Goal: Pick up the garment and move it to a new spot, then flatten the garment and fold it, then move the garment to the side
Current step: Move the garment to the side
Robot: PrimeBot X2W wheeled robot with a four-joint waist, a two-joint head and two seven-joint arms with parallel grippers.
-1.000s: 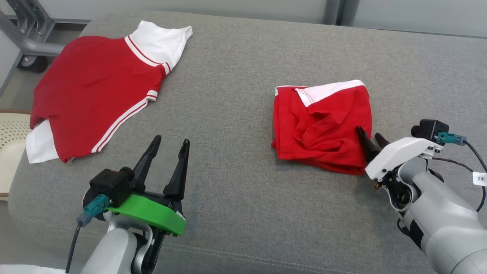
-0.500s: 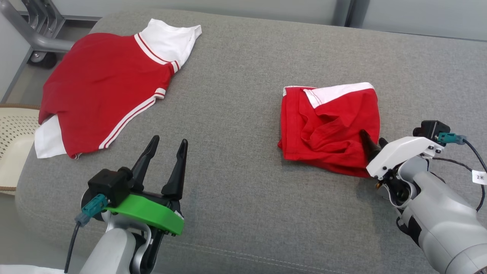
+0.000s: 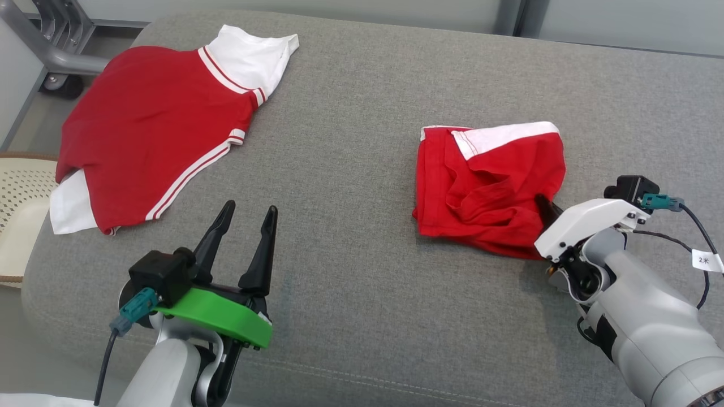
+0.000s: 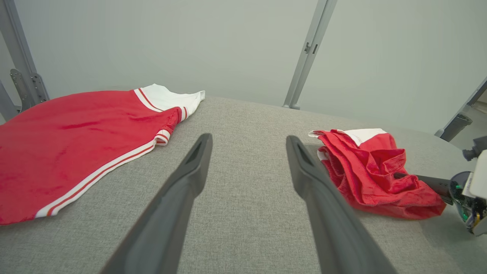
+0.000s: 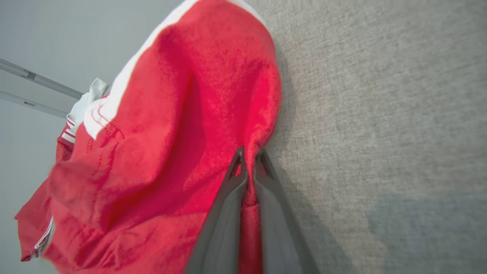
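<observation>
The garment (image 3: 486,181) is a folded red bundle with a white band, lying on the right half of the grey cushion (image 3: 362,169). My right gripper (image 3: 546,204) is at its near right edge, shut on a pinch of the red cloth. In the right wrist view that fold of the garment (image 5: 171,133) runs between the closed fingers of the right gripper (image 5: 249,156). My left gripper (image 3: 249,210) hovers open and empty over the near left of the cushion. From the left wrist, the left gripper (image 4: 249,140) points between the garment (image 4: 365,171) and a second one.
A second red garment with white trim (image 3: 147,135) lies spread flat at the far left of the cushion, also in the left wrist view (image 4: 76,125). A cream perforated basket (image 3: 17,198) stands off the left edge. A metal frame with a wheel (image 3: 54,62) is beyond the far left corner.
My right gripper's fingers were apart at the garment's near right edge and have shut on the cloth. The head camera shifted slightly. The left arm has stayed still.
</observation>
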